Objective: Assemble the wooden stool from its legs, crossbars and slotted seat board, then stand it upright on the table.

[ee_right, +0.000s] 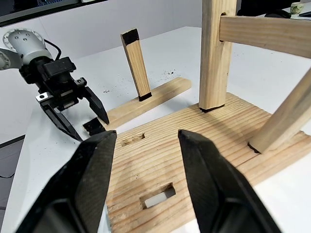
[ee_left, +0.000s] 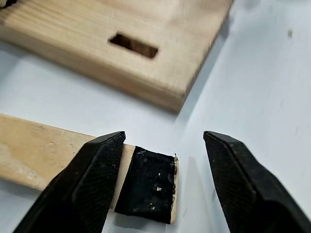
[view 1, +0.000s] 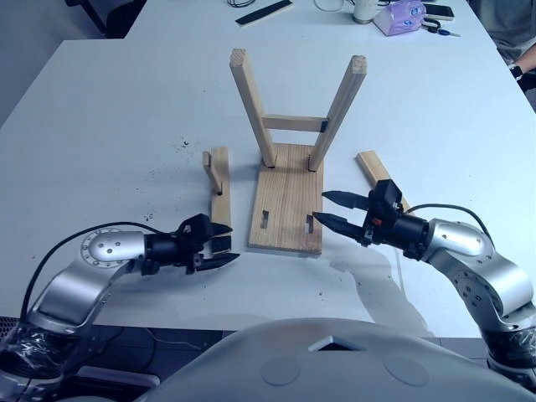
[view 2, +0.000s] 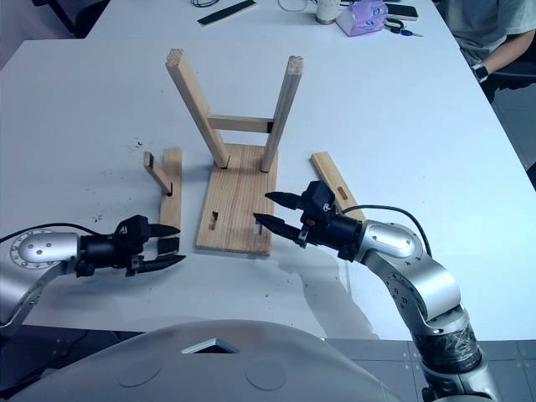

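While the board (view 1: 285, 197) lies flat mid-tabletop (view 1: 109, 126), its long axis runs straight away from the robot.

Head view:
- Two standing legs (view 1: 254, 109) and a crossbar (view 1: 293, 123) sit in the board's far end, pointing up and splaying outward.
- Near slots (view 1: 264, 219) are empty.
- Left leg (view 1: 222, 201) lies loose just beside the board's left edge, parallel to it, with a short stub (view 1: 213, 172) rising from it.
- Right leg (view 1: 373, 170) lies loose to the right of the board, angled, its near end toward the right hand (view 1: 322, 207).
- The right hand is released and empty, hovering by the board's near right corner.
- Left hand (view 1: 224, 244) is released, low at the left leg's near end.

Left wrist view:
- Open fingers (ee_left: 97, 170) straddle the left leg's black tip (ee_left: 148, 184). One finger is close to the wood, the other apart from it.
- Risk: closing on the very tip gives a short hold. The long leg would likely pivot or slip when lifted, and the stub could snag the board's edge.

Right wrist view:
- Fingers are spread above the board's near end, nothing between them.
- Risk: a bump or press here could shift the board and rock the leaning standing legs loose.
- Risk: a leg brought to a slot skewed may jam rather than seat.
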Robot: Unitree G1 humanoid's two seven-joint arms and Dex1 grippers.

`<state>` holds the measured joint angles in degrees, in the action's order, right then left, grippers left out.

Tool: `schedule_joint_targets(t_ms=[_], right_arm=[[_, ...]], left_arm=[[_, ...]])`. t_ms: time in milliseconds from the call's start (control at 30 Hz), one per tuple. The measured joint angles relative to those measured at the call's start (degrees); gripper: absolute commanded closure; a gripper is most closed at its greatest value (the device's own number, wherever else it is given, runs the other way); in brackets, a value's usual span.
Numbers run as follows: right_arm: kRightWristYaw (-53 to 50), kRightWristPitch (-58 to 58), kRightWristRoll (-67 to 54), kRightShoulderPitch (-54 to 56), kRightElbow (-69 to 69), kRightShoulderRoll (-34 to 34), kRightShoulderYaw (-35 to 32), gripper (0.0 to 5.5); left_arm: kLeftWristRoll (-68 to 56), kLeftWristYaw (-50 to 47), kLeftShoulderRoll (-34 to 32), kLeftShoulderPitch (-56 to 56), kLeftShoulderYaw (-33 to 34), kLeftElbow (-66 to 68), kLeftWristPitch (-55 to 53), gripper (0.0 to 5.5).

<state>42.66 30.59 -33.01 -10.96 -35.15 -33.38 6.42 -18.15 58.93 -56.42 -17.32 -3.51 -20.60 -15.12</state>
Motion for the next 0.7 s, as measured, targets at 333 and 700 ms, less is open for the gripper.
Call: schedule_joint_targets(t_ms=[333, 700], right_arm=[[0.0, 0.0, 0.1, -2.0, -0.7, -1.2, -0.6, 3.16], [0.5, -1.1, 2.2, -3.5, -0.4, -2.6, 0.0, 3.16]], left_arm=[[-3.9, -4.0, -0.2, 9.1, 10.0, 3.4, -8.0, 2.04], [-6.8, -25.9, 15.8, 8.8, 10.5, 0.1, -35.5, 1.04]])
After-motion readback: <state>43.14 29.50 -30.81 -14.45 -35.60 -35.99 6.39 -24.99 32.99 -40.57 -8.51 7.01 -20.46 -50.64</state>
